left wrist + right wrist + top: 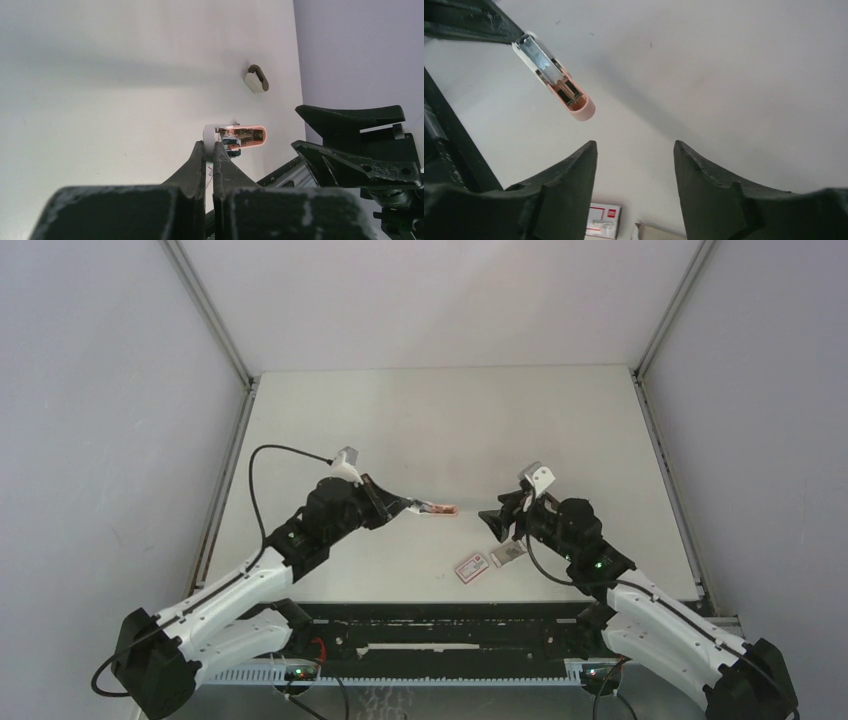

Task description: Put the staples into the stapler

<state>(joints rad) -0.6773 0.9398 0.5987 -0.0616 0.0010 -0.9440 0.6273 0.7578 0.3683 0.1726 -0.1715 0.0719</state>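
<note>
Both arms have white shell links w/ black joints & black bases: left arm [235, 592], right arm [665, 625]. Green LEDs [291, 536] near elbows. Thin black cable [256, 480] off left wrist. Pale grey cam blocks [345, 458] atop wrists. Fingers [566, 187] matte black, tapered, edges scuffed grey.

- My left arm [240, 585] stretches from its base toward the stapler [438, 510], elbow bent, forearm angled inward.
- My left gripper [408, 506] is clamped on the stapler's white end, fingers [200, 160] pressed almost together, so the pink end sticks out beyond my fingertips.
- My right arm [650, 605] mirrors it and bends in toward the stapler from the other side.
- My right gripper [492, 520] faces the stapler's pink end with its jaws spread wide, near it but not touching it.
</note>
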